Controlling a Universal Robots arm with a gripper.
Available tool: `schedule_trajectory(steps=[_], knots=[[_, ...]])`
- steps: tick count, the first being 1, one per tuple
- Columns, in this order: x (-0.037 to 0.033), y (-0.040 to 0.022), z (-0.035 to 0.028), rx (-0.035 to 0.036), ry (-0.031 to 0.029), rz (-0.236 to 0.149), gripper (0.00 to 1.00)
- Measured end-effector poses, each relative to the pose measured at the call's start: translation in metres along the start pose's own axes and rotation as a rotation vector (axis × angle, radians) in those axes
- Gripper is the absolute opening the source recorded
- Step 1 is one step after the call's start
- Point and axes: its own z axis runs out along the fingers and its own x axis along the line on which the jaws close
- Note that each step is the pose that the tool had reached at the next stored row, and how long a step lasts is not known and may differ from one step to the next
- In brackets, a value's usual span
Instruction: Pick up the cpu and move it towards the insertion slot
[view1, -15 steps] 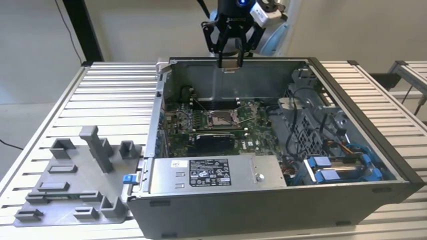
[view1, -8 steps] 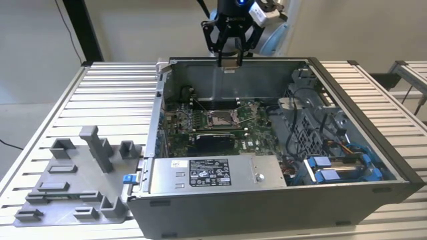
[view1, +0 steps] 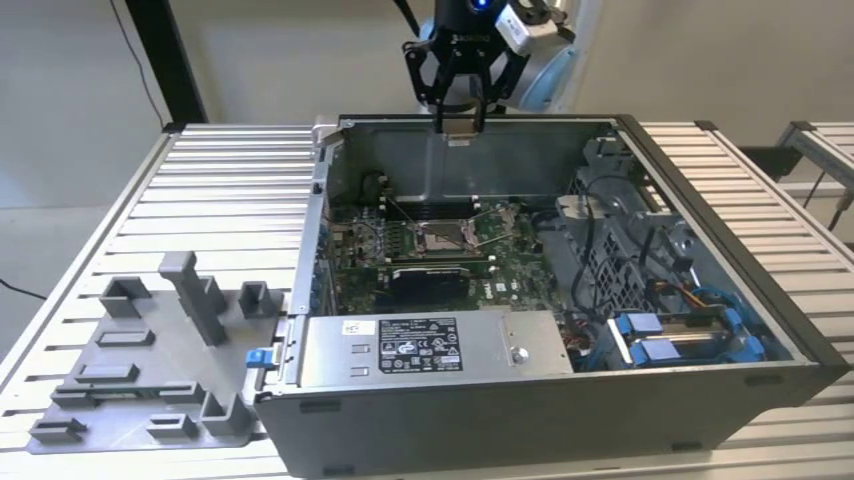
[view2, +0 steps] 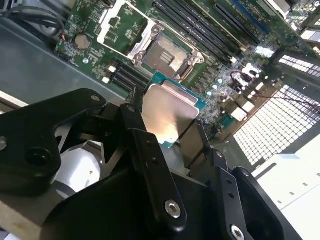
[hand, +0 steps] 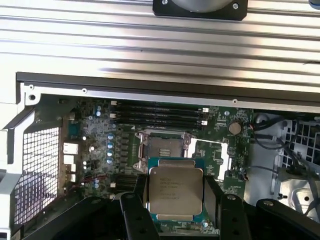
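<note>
First wrist view: silver-faced square cpu (hand: 175, 194)

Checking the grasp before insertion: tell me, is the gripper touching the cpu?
Touching. In the first wrist view the cpu sits clamped between the gripper's black fingers, which press against its two side edges, above the insertion slot.

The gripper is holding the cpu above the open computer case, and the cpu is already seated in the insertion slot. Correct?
Not quite. The gripper holds the cpu above the case, but the insertion slot sits empty; both wrist views show the chip clear of it.
</note>
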Motion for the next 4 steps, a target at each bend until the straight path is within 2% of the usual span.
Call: schedule_trajectory(steps=[4], knots=[[0.0000, 0.0000, 0.0000, 0.0000, 0.0001, 0.000, 0.00]])
